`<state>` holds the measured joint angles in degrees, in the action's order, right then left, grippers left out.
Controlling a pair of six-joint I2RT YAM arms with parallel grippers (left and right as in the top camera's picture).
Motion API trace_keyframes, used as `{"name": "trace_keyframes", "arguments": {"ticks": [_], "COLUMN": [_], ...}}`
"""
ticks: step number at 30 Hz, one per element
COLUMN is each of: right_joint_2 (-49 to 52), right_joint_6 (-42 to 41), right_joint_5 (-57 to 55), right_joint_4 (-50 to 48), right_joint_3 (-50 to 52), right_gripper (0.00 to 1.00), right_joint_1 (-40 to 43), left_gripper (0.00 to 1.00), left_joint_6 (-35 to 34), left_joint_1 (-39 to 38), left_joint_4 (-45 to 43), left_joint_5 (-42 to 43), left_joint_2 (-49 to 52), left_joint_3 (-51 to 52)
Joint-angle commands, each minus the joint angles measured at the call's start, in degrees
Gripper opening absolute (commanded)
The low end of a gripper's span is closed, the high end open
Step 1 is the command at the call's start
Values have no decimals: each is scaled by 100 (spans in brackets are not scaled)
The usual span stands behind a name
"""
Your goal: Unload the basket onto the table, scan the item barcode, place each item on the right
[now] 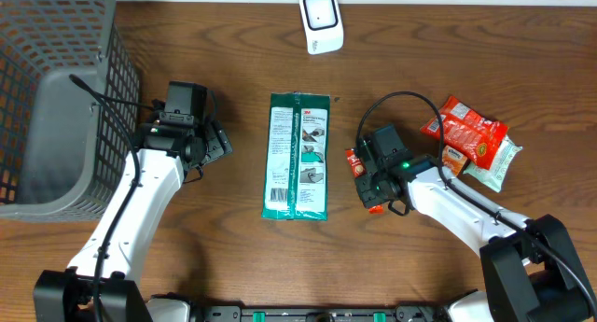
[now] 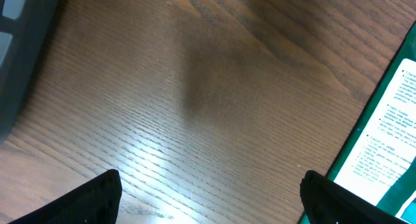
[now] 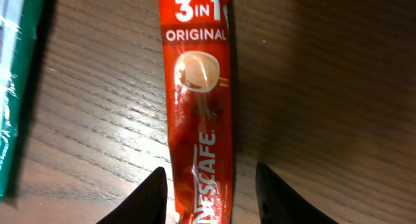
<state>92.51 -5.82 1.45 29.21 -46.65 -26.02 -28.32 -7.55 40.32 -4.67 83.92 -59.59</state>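
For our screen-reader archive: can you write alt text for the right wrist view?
A red Nescafe 3-in-1 Original sachet lies lengthwise on the wooden table, between the two dark fingers of the right claw. A green packet shows its edge at far left.

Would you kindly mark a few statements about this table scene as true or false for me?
1. The coffee stick lies between the fingers of the right gripper. True.
2. The green pack lies between the left gripper and the right gripper. True.
3. The left gripper holds the green pack. False: it is open above the table, beside the pack.
4. The scanner sits in the basket. False: it lies on the table, apart from the basket.
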Motion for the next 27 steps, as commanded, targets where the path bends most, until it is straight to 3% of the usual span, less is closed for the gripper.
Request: {"name": "trace_keyframes", "arguments": {"ticks": [1,10,18,27], "right_joint_2": [15,214,382,382], "right_joint_6": [-98,-153,-245,-247], "right_joint_5": [-118,-74,-76,-74], "right_joint_4": [-31,-28,-24,-7], "right_joint_3": [59,63,63,63], "right_gripper": [35,34,9,11], "right_joint_1": [-33,-35,-33,-33], "left_gripper": [89,89,89,89], "left_joint_6": [-7,-7,-4,-7], "left_joint_1": [20,20,20,20], "left_joint_4": [15,15,39,39], "left_joint_5": [-31,-31,-31,-31], "left_joint_2": [31,31,31,31], "left_joint_3": [-57,-57,-57,-57]}}
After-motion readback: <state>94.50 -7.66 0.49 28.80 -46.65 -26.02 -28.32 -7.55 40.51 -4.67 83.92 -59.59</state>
